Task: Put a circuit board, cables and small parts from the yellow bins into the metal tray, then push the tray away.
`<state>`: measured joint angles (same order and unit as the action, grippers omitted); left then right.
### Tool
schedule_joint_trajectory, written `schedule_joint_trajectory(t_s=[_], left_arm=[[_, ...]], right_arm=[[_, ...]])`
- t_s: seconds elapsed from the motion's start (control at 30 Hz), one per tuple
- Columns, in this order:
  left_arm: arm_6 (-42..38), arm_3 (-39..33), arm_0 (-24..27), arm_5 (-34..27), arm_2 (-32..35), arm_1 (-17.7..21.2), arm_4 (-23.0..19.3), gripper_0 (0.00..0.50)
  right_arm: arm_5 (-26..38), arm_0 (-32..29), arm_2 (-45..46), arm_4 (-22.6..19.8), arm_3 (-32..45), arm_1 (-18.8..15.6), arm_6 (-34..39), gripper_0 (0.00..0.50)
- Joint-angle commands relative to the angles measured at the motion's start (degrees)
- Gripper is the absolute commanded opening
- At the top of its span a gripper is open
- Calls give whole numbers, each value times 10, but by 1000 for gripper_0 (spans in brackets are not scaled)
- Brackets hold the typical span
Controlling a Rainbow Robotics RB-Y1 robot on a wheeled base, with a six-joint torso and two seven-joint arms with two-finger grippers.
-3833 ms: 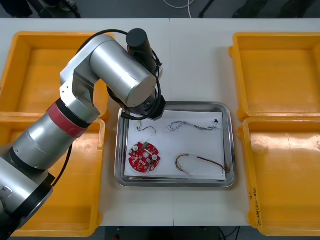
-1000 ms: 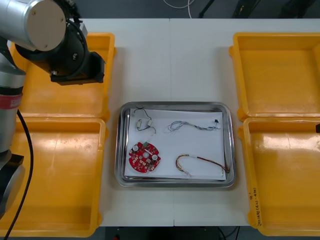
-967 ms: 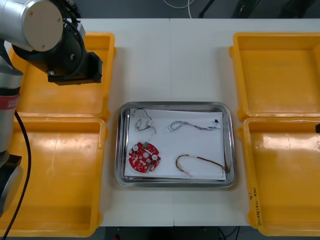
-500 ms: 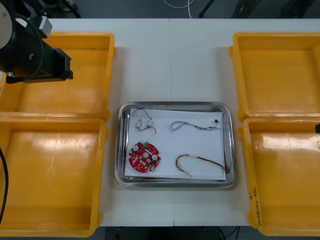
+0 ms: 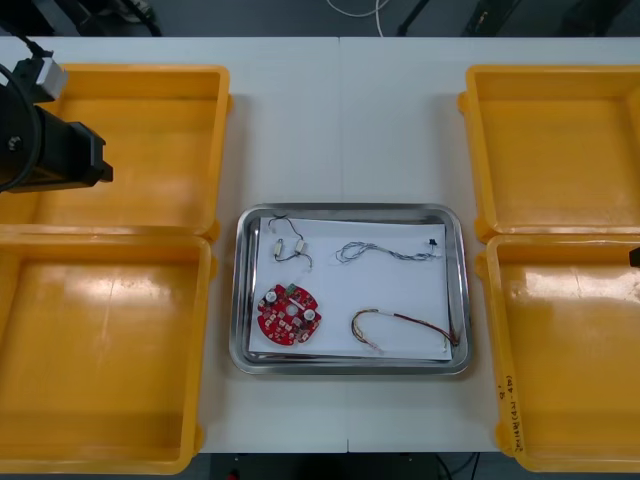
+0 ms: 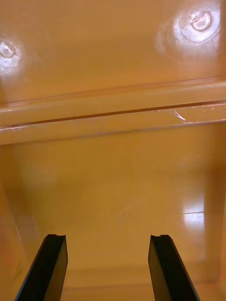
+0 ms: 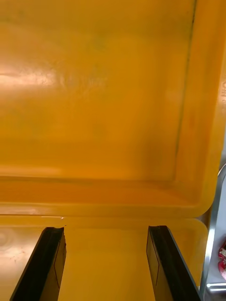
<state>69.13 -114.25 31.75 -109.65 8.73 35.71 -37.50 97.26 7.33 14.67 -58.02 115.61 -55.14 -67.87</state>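
Light table [image 5: 400, 120], seam [image 5: 340, 130] down middle

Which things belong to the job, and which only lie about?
Job: metal tray holding circuit board, twisted cable, red and yellow cable, short cables with white connectors; yellow bins; left gripper, open, over left bins; right gripper, open, over right bins.
Lying about: white cord beyond the table.

4 yellow bins [image 5: 130, 140], 1 metal tray [image 5: 240, 290], 1 circuit board [image 5: 288, 313] and 4 cables [image 5: 385, 250].
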Motion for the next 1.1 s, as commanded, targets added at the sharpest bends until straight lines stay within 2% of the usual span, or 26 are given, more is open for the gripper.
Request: schedule_joint_trajectory(t_s=[0.03,0.17,0.57,0.73,1.1], left_arm=[[51,-35,-34,-3,34,42,-27,500],[51,-51,-63,-3,56,55,-53,500],[60,-104,-136,-3,73,74,-60,500],[61,-126,-165,-3,87,76,-68,500],[55,-166,-207,-3,103,80,-86,500]], right_arm=[[2,-6,17,-7,12,-26,-4,500],[3,-6,17,-10,12,-27,-4,500],[5,2,17,-18,45,-32,-10,500],[6,35,3,-69,49,-34,-15,500],[4,124,-114,-83,121,-50,-10,500]])
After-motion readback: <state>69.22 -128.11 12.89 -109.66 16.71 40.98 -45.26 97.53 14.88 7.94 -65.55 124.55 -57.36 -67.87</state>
